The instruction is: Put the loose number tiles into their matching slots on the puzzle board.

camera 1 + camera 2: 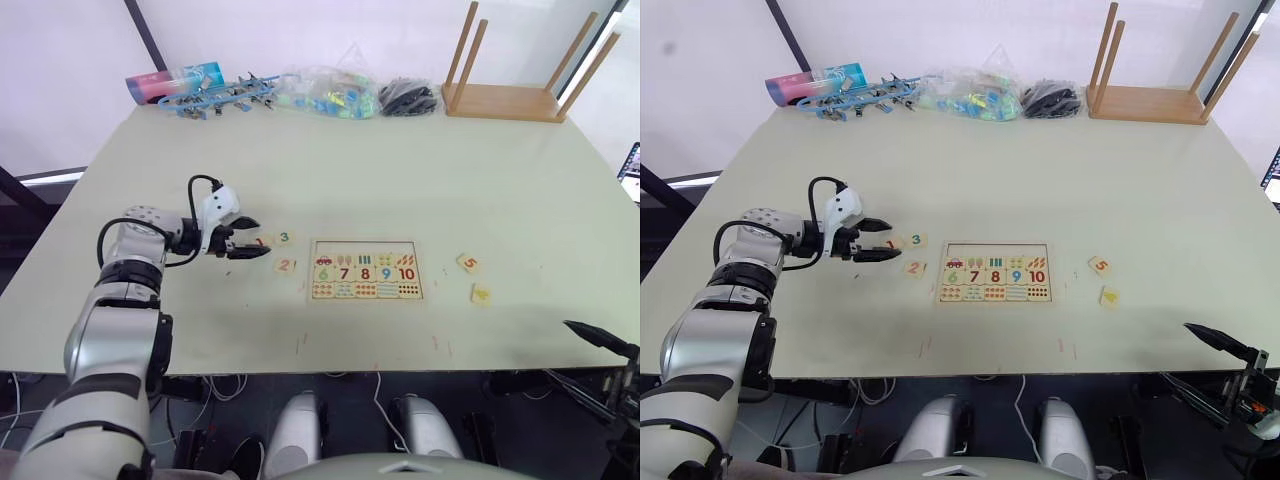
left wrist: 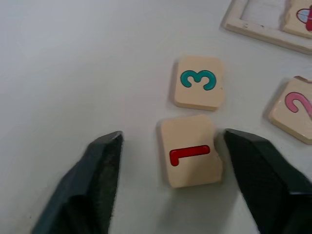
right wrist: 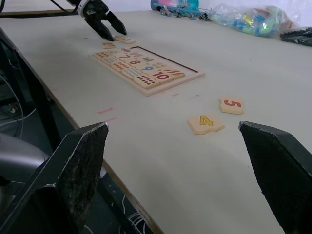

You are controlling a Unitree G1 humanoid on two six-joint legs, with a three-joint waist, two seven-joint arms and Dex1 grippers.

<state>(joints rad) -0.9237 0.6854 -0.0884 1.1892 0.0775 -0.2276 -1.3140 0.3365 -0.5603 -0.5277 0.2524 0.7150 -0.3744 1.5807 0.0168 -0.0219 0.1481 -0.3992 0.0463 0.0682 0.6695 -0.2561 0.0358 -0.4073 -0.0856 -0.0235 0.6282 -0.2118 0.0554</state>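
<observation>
The puzzle board [image 1: 365,270] lies mid-table with 6 to 10, pictures and dots in place. Its top row of slots [image 1: 365,248] stands empty. Tile 1 [image 2: 190,151] lies flat on the table between the fingers of my open left gripper [image 2: 173,135]; one finger [image 2: 258,180] is close to the tile's edge. Tile 3 [image 2: 199,82] and tile 2 [image 2: 292,109] lie just beyond it, left of the board. Tile 5 [image 1: 467,263] and tile 4 [image 1: 481,293] rest right of the board. My right gripper [image 3: 173,126] hangs wide open and empty off the table's near right edge.
An upturned wooden stool [image 1: 500,100] sits at the back right. Along the far edge are a clear bag of coloured pieces [image 1: 330,92], a black bundle [image 1: 408,97] and blue tools [image 1: 215,98]. A laptop corner [image 1: 632,170] shows at the right edge.
</observation>
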